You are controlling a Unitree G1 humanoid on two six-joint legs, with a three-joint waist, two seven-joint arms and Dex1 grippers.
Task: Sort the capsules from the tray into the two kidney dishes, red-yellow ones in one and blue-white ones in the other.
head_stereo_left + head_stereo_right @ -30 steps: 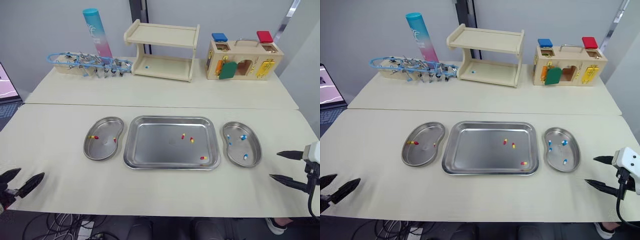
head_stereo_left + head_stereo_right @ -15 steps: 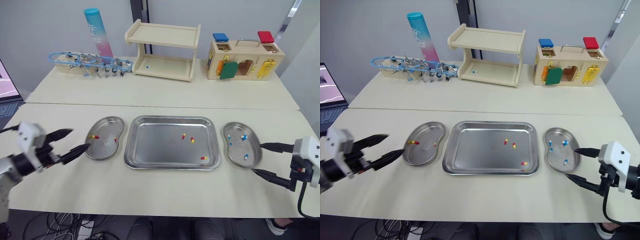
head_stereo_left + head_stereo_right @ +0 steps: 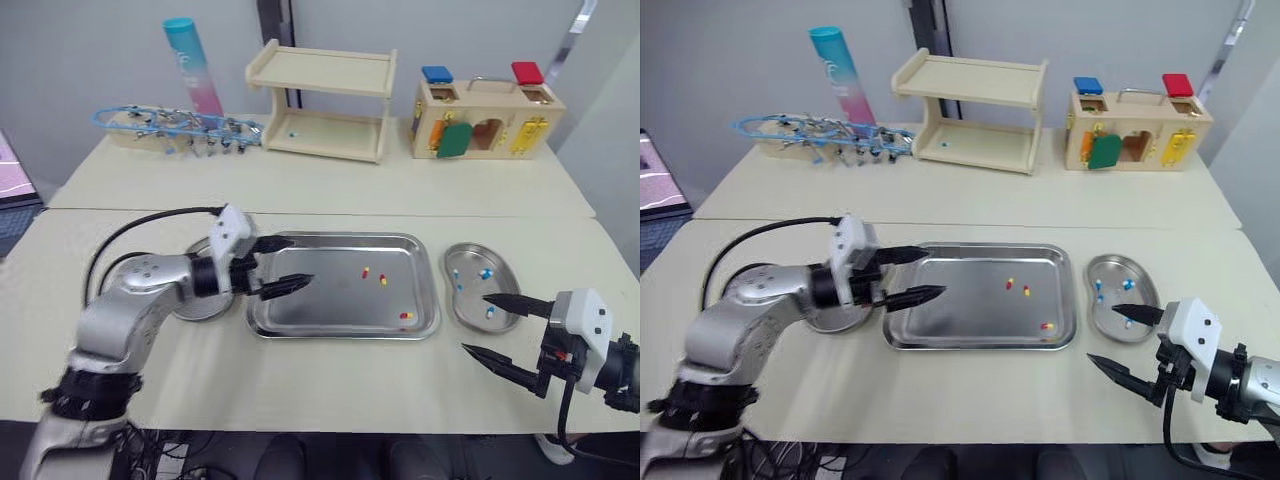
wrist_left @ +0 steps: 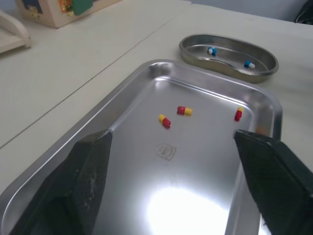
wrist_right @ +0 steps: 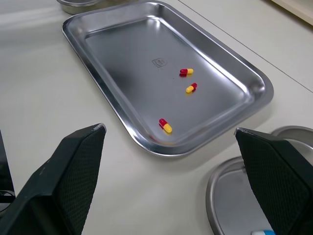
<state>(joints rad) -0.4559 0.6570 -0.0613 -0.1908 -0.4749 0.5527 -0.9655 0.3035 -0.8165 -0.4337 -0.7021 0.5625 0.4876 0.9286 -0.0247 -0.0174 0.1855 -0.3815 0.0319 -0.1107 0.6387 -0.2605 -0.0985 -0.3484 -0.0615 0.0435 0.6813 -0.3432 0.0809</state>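
From the head, the left gripper (image 3: 296,262) hovers open over the left end of the tray (image 3: 340,305). The pair of red-yellow capsules (image 3: 374,275) lies just ahead of its tips, toward the robot's right, so this arm looks the nearer. The right gripper (image 3: 477,323), also open, hangs off the tray's right front corner, with the lone capsule (image 3: 407,316) to its left. Left wrist: the pair sits dead ahead between the spread fingers (image 4: 88,171), one crosswise, one slanted. Right wrist: the lone capsule lies ahead, slanted.

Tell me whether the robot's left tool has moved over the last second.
Yes. The left tool swung in from the near left edge of the cream table to the left end of the rectangular steel tray.
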